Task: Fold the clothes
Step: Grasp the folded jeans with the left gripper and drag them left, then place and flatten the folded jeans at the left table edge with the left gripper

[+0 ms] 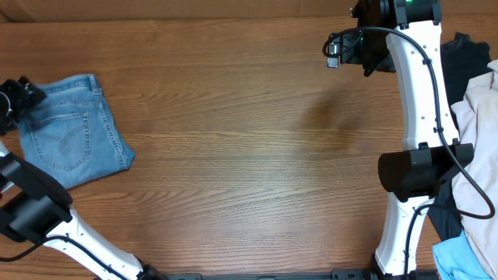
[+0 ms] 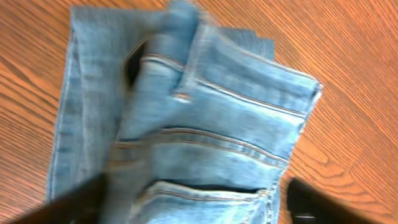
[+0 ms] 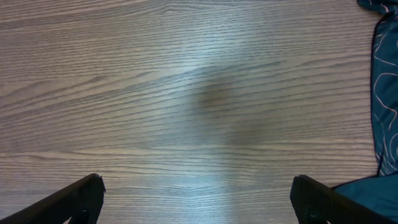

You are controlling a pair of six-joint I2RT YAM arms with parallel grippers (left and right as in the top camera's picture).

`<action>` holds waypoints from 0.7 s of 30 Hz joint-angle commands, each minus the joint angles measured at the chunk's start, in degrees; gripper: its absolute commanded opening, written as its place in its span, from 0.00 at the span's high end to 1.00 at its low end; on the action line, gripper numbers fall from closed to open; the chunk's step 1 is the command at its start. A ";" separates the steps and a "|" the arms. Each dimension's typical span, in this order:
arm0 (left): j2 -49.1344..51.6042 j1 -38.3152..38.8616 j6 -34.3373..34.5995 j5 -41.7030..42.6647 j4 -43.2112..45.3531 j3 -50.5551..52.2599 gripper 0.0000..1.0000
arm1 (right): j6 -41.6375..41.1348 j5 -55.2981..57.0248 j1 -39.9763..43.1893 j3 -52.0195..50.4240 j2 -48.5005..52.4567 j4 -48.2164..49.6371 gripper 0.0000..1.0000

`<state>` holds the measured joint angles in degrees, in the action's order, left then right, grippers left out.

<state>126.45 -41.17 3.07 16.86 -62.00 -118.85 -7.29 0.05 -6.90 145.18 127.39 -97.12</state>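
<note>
**A:** Where are the clothes lying?

**B:** The light blue denim jeans [image 1: 74, 132] are at about 9 o'clock on the desk [image 1: 249, 155] in the overhead view. They are folded into a compact bundle and lie flat on the wood, with a stitched back pocket facing up.

**A:** And the left pincer?

**B:** The left pincer [image 1: 17, 95] sits over the bundle's 10 o'clock corner. Its wrist view is blurred, but the left pincer [image 2: 189, 208] shows its jaws spread wide, one at 7 o'clock and one at 5 o'clock. The denim [image 2: 205, 124] lies beneath and between them, with its seams and waistband stitching in view. Neither jaw appears to be pinching the cloth.

**A:** What about the right side?

**B:** The right pincer [image 1: 350, 48] hangs at about 1 o'clock over the desk, well apart from the jeans. Its own camera shows the right pincer [image 3: 199, 202] with jaws fully wide and only bare wood between them.

**A:** Is anything else there?

**B:** There is a heap at 3 o'clock, made up of a beige cloth [image 1: 478, 124] and a dark patterned garment [image 1: 465, 48]. A pale blue cloth [image 1: 461, 260] lies near 5 o'clock. The dark patterned garment [image 3: 385, 93] also shows at 3 o'clock in the right wrist view.
</note>
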 commanded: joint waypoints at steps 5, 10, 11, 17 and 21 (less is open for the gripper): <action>-0.57 2.14 0.09 0.76 -2.95 -1.33 0.00 | -0.24 0.33 -0.11 0.70 -2.62 0.07 0.00; -0.59 6.25 5.09 -13.84 -4.76 -1.36 0.00 | -0.24 0.31 -0.11 0.70 -2.62 0.07 0.00; -0.59 7.08 8.02 -19.80 -5.75 -1.44 0.00 | -0.24 0.31 -0.11 0.70 -2.62 0.07 0.00; -0.59 7.43 18.49 -36.06 -12.15 -5.33 0.00 | -0.24 0.31 -0.11 0.70 -2.62 0.07 0.00; -0.59 7.76 19.89 -37.09 -15.15 -10.84 0.00 | -0.24 0.31 -0.11 0.70 -2.62 0.07 0.00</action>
<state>126.45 -33.41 18.41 -13.91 -76.01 -124.42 -7.29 0.03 -6.90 145.18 127.39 -97.12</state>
